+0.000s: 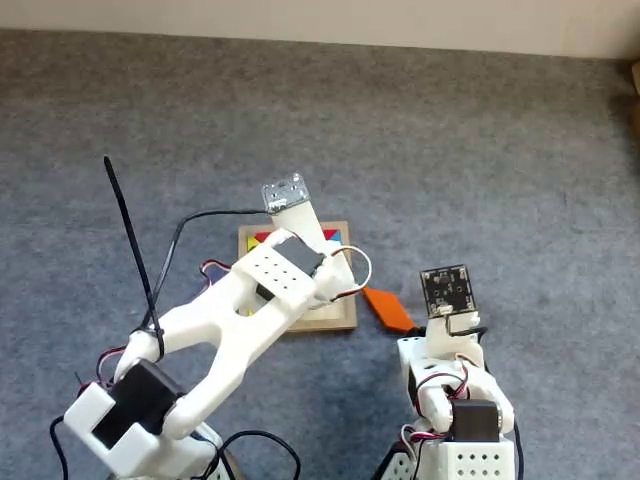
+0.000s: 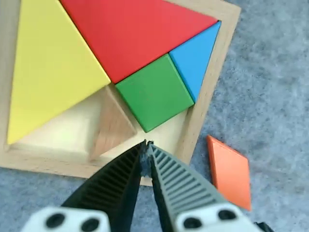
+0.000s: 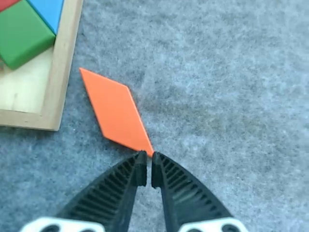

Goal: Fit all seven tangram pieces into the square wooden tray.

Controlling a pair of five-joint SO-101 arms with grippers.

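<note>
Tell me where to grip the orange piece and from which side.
Grip the orange piece across its two long parallel edges, mid-length, from straight above. It lies flat on the carpet, clear of the tray, so both edges are free; the pointed ends would likely slip. The right gripper is nearest.

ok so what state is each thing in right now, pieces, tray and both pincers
tray: partly filled
yellow triangle: in tray
red triangle: in tray
blue triangle: in tray
green square: in tray
wood triangle: in tray
orange parallelogram: flat on carpet, outside tray
left pincer: shut, empty
right pincer: shut, empty
</note>
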